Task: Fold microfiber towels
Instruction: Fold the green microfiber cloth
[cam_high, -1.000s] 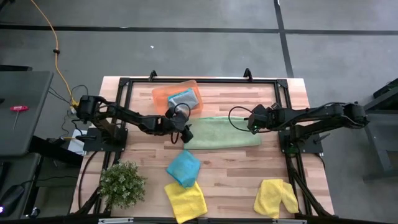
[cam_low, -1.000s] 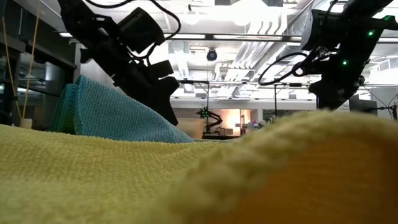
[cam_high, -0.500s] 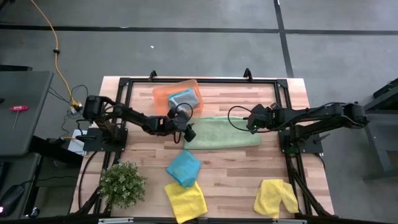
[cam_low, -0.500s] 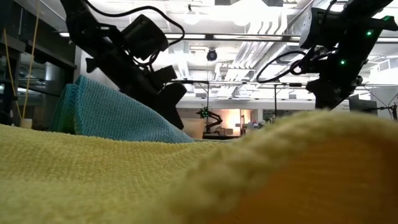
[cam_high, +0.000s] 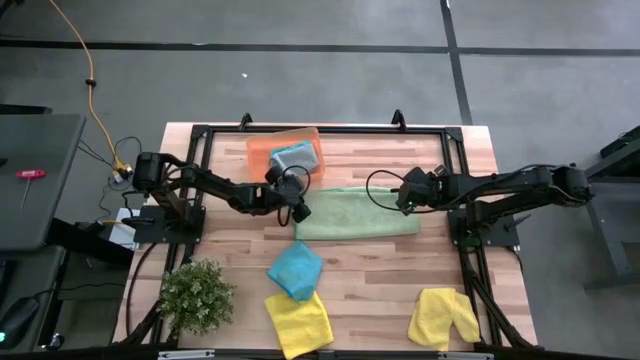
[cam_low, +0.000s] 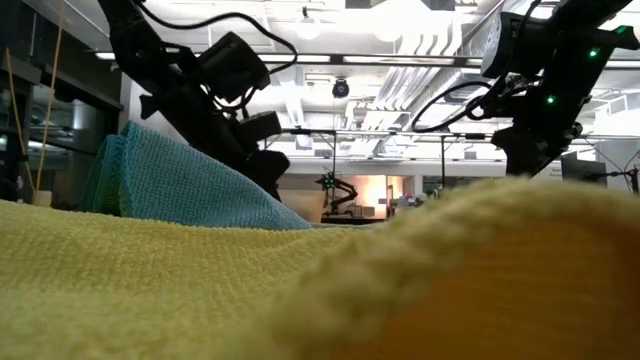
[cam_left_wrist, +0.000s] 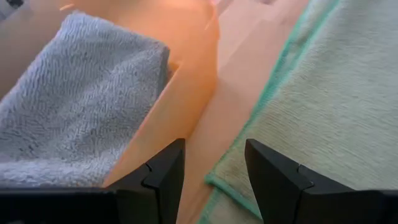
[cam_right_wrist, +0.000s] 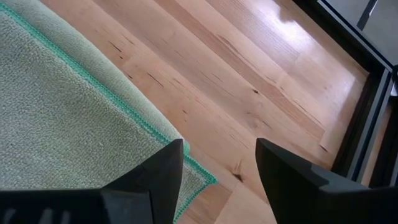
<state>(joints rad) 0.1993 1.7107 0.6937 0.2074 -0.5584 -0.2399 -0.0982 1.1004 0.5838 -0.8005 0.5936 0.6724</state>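
From above, you had the light green towel (cam_high: 357, 212) lying folded into a long strip at the middle of the tabletop (cam_high: 470, 160), with the left end effector (cam_high: 298, 209) at its left end and the right end effector (cam_high: 403, 196) at its right end, near the far corner. The orange tray (cam_high: 265, 152) near the far edge already held a folded grey-blue towel (cam_high: 295, 158), so I judge one cloth done, the green one half done, and three untouched: a teal-blue towel (cam_high: 295, 268) and two yellow towels (cam_high: 299, 322) (cam_high: 443, 316) lay rumpled near the front edge, beside the small plant (cam_high: 196, 294). From tabletop level, yellow cloth (cam_low: 180, 290) filled the foreground, the teal-blue towel (cam_low: 190, 190) rose behind it, and both arms hung beyond. Through the left wrist camera, your left end effector (cam_left_wrist: 214, 174) stood open and empty over the green towel's hemmed corner (cam_left_wrist: 311, 118), just beside the tray's wall (cam_left_wrist: 180, 106) and the grey towel (cam_left_wrist: 74, 106) inside it. Through the right wrist camera, your right end effector (cam_right_wrist: 219, 171) was likewise open, holding nothing, poised over the towel's other corner (cam_right_wrist: 81, 124) on bare wood.
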